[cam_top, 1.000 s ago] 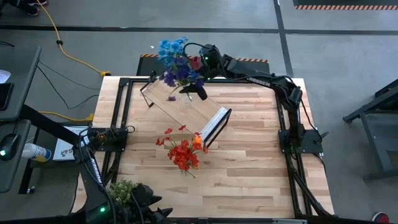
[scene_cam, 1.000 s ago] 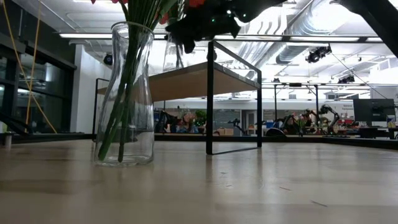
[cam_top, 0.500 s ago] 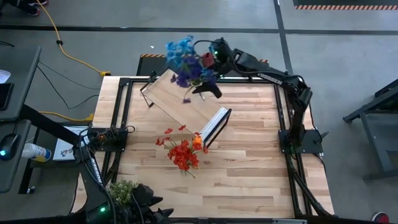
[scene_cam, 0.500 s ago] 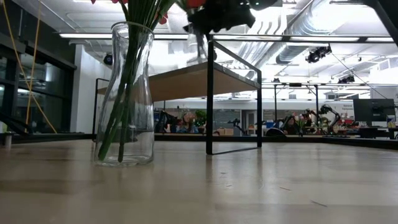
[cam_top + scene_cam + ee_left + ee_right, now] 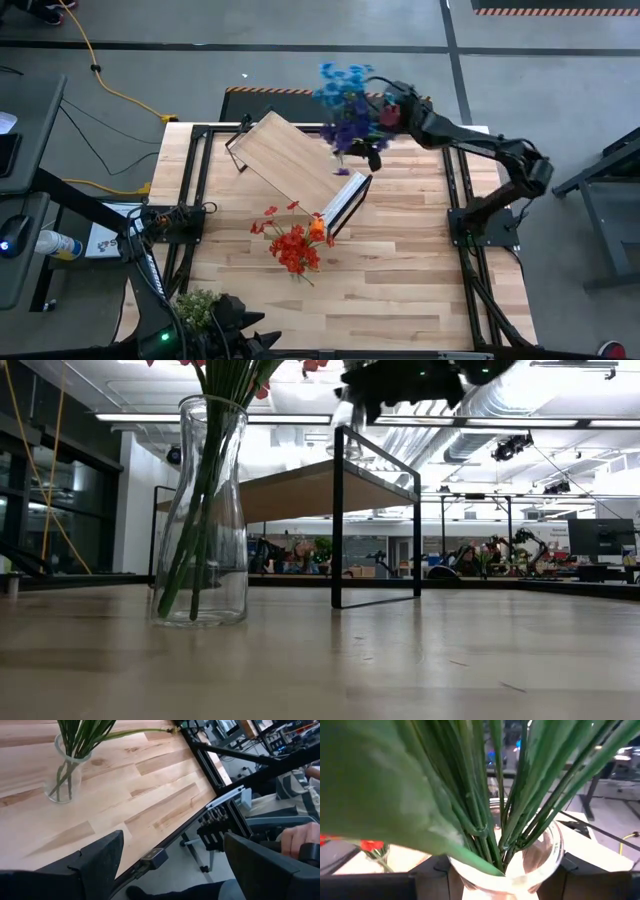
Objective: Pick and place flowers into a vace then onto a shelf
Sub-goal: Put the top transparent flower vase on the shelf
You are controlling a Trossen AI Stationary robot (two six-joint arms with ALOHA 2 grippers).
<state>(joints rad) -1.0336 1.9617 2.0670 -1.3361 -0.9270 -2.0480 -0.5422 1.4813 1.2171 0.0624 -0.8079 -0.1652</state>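
Note:
My right gripper (image 5: 364, 150) is shut on a clear glass vase (image 5: 530, 870) of blue and purple flowers (image 5: 345, 95), held in the air past the far right end of the shelf (image 5: 295, 165). In the low view the vase (image 5: 345, 418) hangs above the shelf top (image 5: 310, 485). A second vase (image 5: 202, 510) with red and orange flowers (image 5: 295, 247) stands by its base on the table near the shelf's pale end panel (image 5: 345, 203). My left gripper (image 5: 170, 865) waits open over the table's near left corner. My right gripper pinches the vase's neck (image 5: 555, 857), just under its rim, between its two fingers (image 5: 582, 872), one on each side of the glass. The fingers come at it about level from the table's right side. The vase stays upright and lifted clear, stems standing up out of it.
A bushy pale-green leafy clump (image 5: 196, 306) sits at the near left corner beside my left arm. The black table frame (image 5: 455, 190) runs along the right edge. A person's hand (image 5: 300, 837) shows beyond the table. Open plank tabletop (image 5: 400, 270) lies near right.
My right gripper has carried the vase of blue and purple flowers toward the table's right edge, from above the shelf's far end to past its right end. The vase stays upright and clear of the shelf.

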